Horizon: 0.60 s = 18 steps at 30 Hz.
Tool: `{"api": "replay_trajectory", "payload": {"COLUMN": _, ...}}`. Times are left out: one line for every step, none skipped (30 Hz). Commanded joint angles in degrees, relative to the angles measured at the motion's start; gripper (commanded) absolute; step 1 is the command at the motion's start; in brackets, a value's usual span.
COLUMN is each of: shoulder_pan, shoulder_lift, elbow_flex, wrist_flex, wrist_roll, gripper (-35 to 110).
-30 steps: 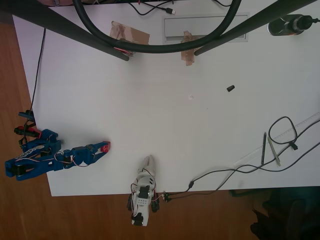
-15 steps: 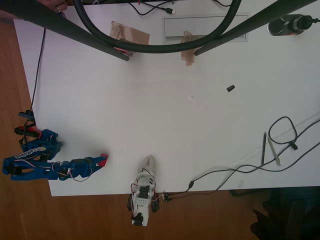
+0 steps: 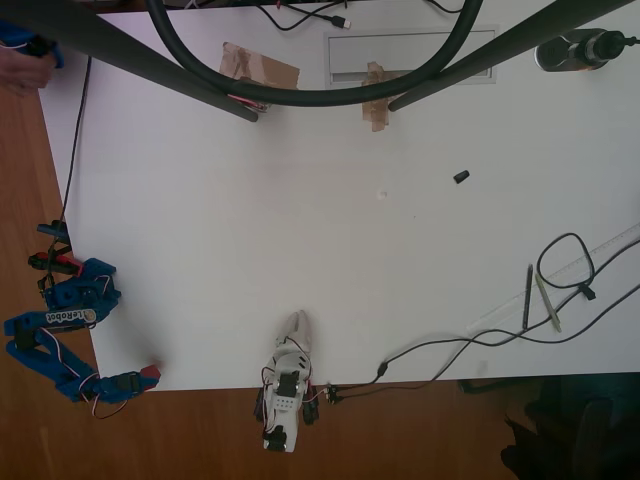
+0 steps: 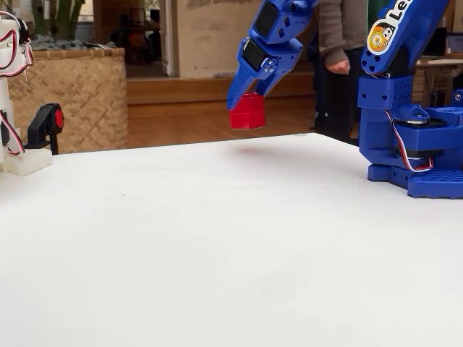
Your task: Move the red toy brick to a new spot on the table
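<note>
Claw [image 4: 249, 101] clamping the red toy brick [image 4: 247, 112], hanging clear above the surface [image 3: 330, 250] near its lower-left corner; I am aiming to lower level before letting go.

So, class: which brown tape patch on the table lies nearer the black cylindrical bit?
The smaller right-hand tape patch, beside the grey slot; the black bit lies closer to it than to the larger left one.

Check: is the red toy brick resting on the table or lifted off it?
Lifted. In the fixed view the red toy brick hangs in the pincer, clear of the table.
</note>
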Motion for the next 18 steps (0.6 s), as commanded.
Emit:
{"api": "replay_trajectory", "payload": {"shoulder_pan": 6.6, "shoulder_lift": -2.5, "elbow_flex": -1.2, "wrist_flex": -3.1, "wrist_roll": 0.5, "gripper": 0}}
{"api": "replay_trajectory", "payload": {"shoulder_pan": 7.9, "shoulder_lift": -4.0, "elbow_flex": -1.2, "wrist_flex": -3.4, "wrist_roll": 0.2, "gripper": 0}}
{"api": "replay_trajectory", "payload": {"shoulder_pan": 9.1, "shoulder_lift": -5.4, "elbow_flex": -0.9, "wrist_flex": -4.4, "wrist_roll": -0.3, "gripper": 0}}
{"api": "replay_trajectory", "payload": {"shoulder_pan": 10.1, "shoulder_lift": -6.9, "elbow_flex": -0.6, "wrist_flex": -5.3, "wrist_roll": -0.6, "gripper": 0}}
{"api": "replay_trajectory", "payload": {"shoulder_pan": 10.9, "shoulder_lift": -8.1, "elbow_flex": -0.5, "wrist_flex": -5.6, "wrist_roll": -0.7, "gripper": 0}}
{"api": "replay_trajectory", "payload": {"shoulder_pan": 11.6, "shoulder_lift": -9.1, "elbow_flex": -0.4, "wrist_flex": -6.1, "wrist_roll": -0.7, "gripper": 0}}
{"api": "replay_trajectory", "payload": {"shoulder_pan": 12.1, "shoulder_lift": -9.8, "elbow_flex": -0.2, "wrist_flex": -6.2, "wrist_roll": -1.2, "gripper": 0}}
{"api": "replay_trajectory", "payload": {"shoulder_pan": 12.6, "shoulder_lift": -10.4, "elbow_flex": 0.0, "wrist_flex": -6.3, "wrist_roll": -1.7, "gripper": 0}}
{"api": "replay_trajectory", "payload": {"shoulder_pan": 12.9, "shoulder_lift": -10.5, "elbow_flex": 0.2, "wrist_flex": -6.5, "wrist_roll": -2.2, "gripper": 0}}
{"api": "replay_trajectory", "payload": {"shoulder_pan": 13.2, "shoulder_lift": -10.6, "elbow_flex": 0.3, "wrist_flex": -6.3, "wrist_roll": -2.6, "gripper": 1}}
{"api": "replay_trajectory", "payload": {"shoulder_pan": 13.4, "shoulder_lift": -10.2, "elbow_flex": 0.3, "wrist_flex": -6.2, "wrist_roll": -2.8, "gripper": 3}}
{"api": "replay_trajectory", "payload": {"shoulder_pan": 13.6, "shoulder_lift": -9.4, "elbow_flex": 0.1, "wrist_flex": -5.9, "wrist_roll": -3.2, "gripper": 7}}
{"api": "replay_trajectory", "payload": {"shoulder_pan": 13.8, "shoulder_lift": -8.3, "elbow_flex": -0.7, "wrist_flex": -4.9, "wrist_roll": -3.6, "gripper": 12}}
{"api": "replay_trajectory", "payload": {"shoulder_pan": 14.0, "shoulder_lift": -6.9, "elbow_flex": -2.1, "wrist_flex": -3.2, "wrist_roll": -4.0, "gripper": 18}}
{"api": "replay_trajectory", "payload": {"shoulder_pan": 13.9, "shoulder_lift": -5.1, "elbow_flex": -4.0, "wrist_flex": -1.5, "wrist_roll": -4.4, "gripper": 19}}
{"api": "replay_trajectory", "payload": {"shoulder_pan": 13.4, "shoulder_lift": -3.3, "elbow_flex": -5.7, "wrist_flex": -0.1, "wrist_roll": -4.7, "gripper": 21}}
{"api": "replay_trajectory", "payload": {"shoulder_pan": 12.3, "shoulder_lift": -1.1, "elbow_flex": -7.6, "wrist_flex": 1.6, "wrist_roll": -4.8, "gripper": 23}}
{"api": "replay_trajectory", "payload": {"shoulder_pan": 10.5, "shoulder_lift": 1.4, "elbow_flex": -9.5, "wrist_flex": 3.5, "wrist_roll": -4.8, "gripper": 24}}
